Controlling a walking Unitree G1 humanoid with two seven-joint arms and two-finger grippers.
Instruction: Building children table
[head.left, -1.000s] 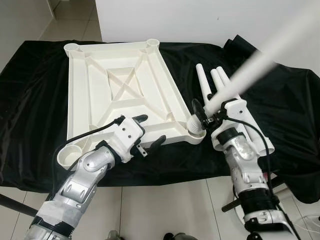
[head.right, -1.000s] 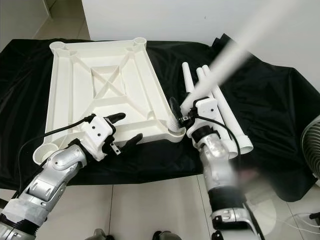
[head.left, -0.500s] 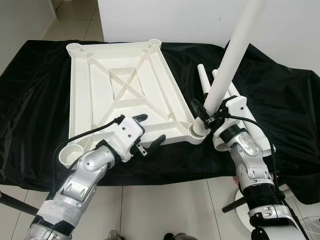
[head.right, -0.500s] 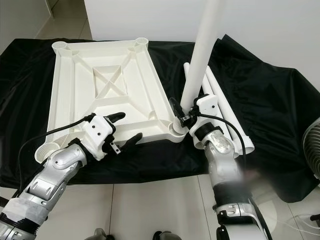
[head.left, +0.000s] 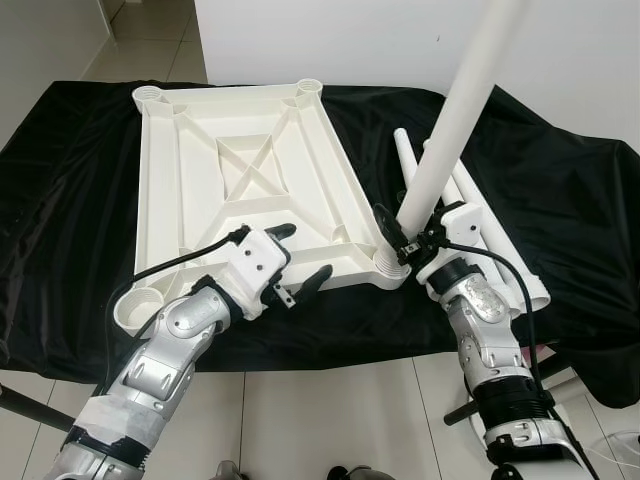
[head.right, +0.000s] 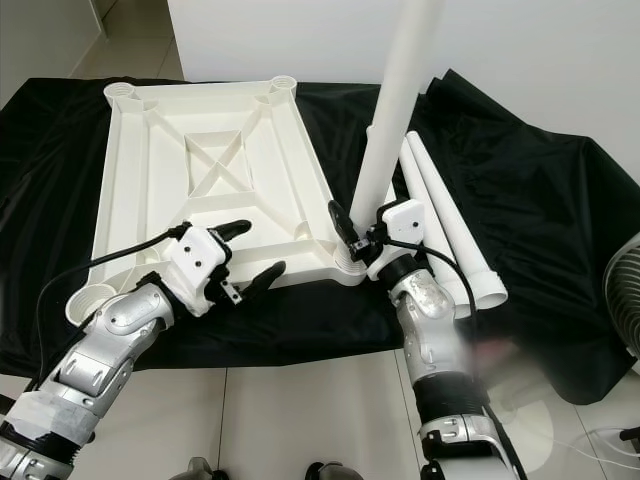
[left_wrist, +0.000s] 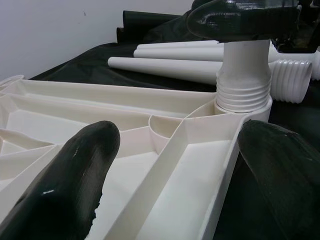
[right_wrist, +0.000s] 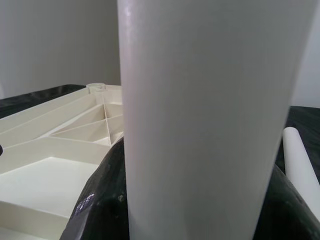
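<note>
The tabletop (head.left: 240, 170) lies underside up so its corner socket (head.left: 392, 268) can take the leg (head.left: 450, 130). The right gripper (head.left: 412, 240) pinches that leg upright, threads entering the socket, while the left gripper (head.left: 290, 260), fingers spread, straddles the near rim, likely to brace it

My right gripper (head.left: 400, 240) now holds the table leg (head.left: 452, 118) nearly upright, its threaded end seated in the corner socket (head.left: 392, 270) just below.

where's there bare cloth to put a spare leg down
Bare black cloth lies left of the upturned tabletop, and more on the far right beyond the loose legs. It is crowded at the near right corner, where the right gripper holds a leg in its socket.
</note>
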